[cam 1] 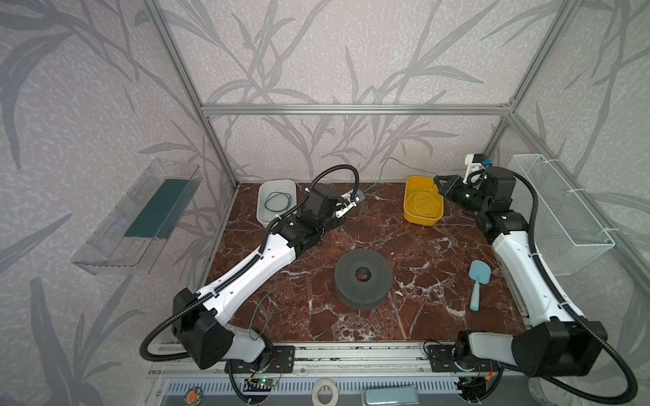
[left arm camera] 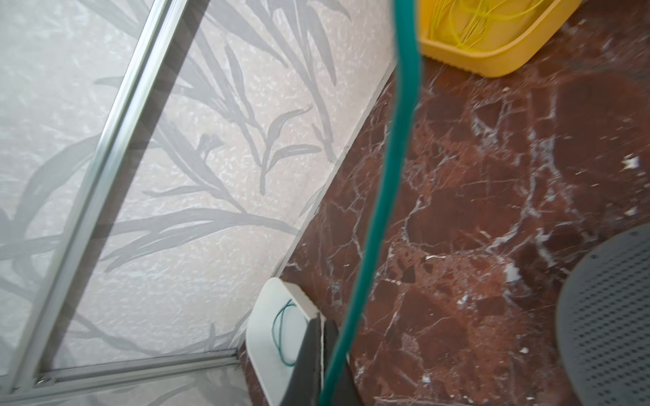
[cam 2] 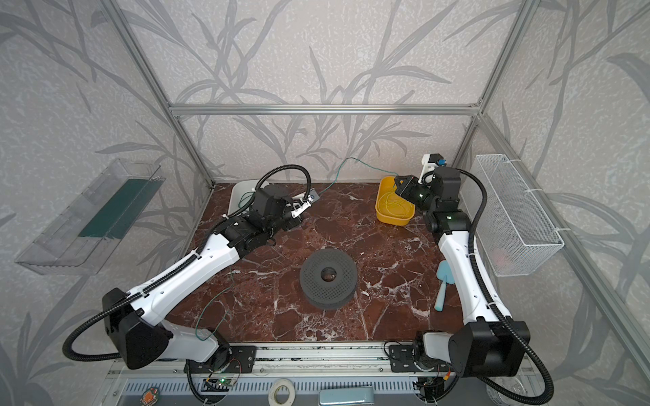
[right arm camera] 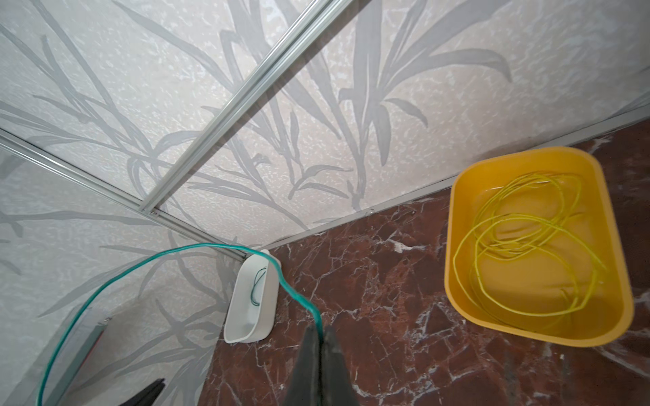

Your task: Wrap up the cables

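Left gripper [cam 1: 359, 199], left of the yellow plastic tub [cam 1: 422, 220], is pinched shut on the thin dark green flexible cable [left arm camera: 408, 70], which arcs to the right gripper [cam 1: 437, 182], clamped on it above the tub: light, floppy, springy, probably slippery, so pinch near the ends.

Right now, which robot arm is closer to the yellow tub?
The right arm. Its jaws hang right by the yellow tub; the left arm is farther off, its jaws near the white tub.

Both top views look steeply down from the front over the whole table [cam 1: 422, 246]. Both wrist cameras sit well above the table, facing the back wall [right arm camera: 316, 105], sharing the yellow bin [right arm camera: 452, 274] and white bin [left arm camera: 258, 348].
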